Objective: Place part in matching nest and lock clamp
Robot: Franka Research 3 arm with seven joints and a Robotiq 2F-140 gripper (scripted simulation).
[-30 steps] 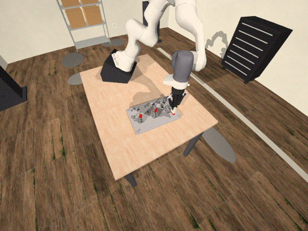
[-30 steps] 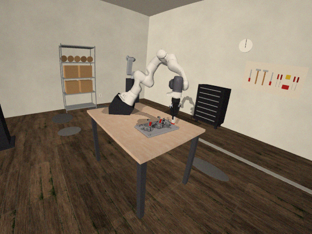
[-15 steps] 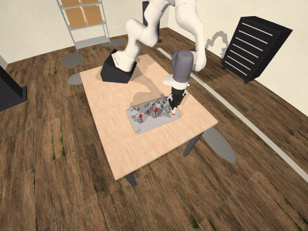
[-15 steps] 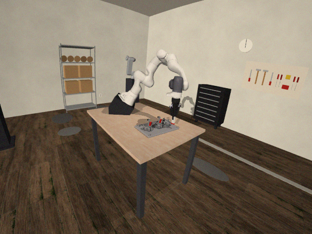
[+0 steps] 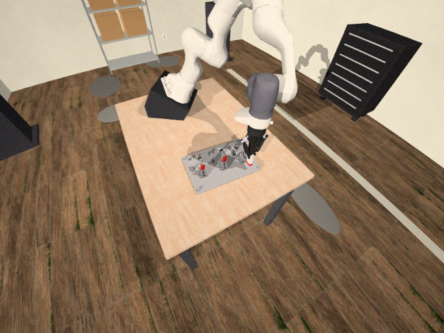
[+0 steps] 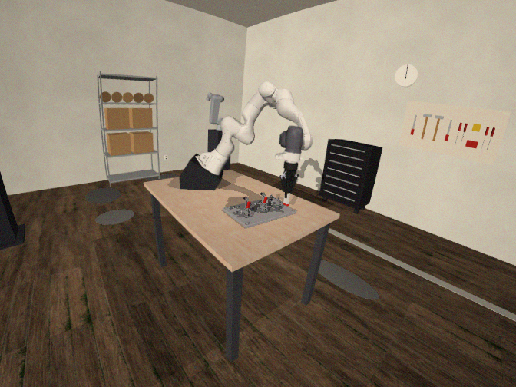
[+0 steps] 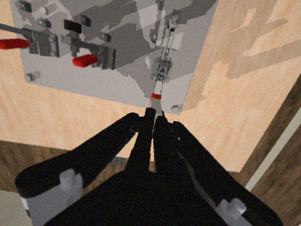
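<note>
The fixture plate carries three clamps in a row. My gripper is shut and empty, its fingertips close above or against the red-and-pale handle of the end clamp. That handle's red band lies low, pointing toward the plate edge. Contact cannot be told. A pale patch beside that clamp's bar may be the part; the bar and shadow make it unclear. The middle handle and far handle stand up.
The fixture lies on the wooden table. The black robot base stands at the table's back. Small posts stand at the plate's corners. The two other clamps stand to one side of my fingers, within the fixture.
</note>
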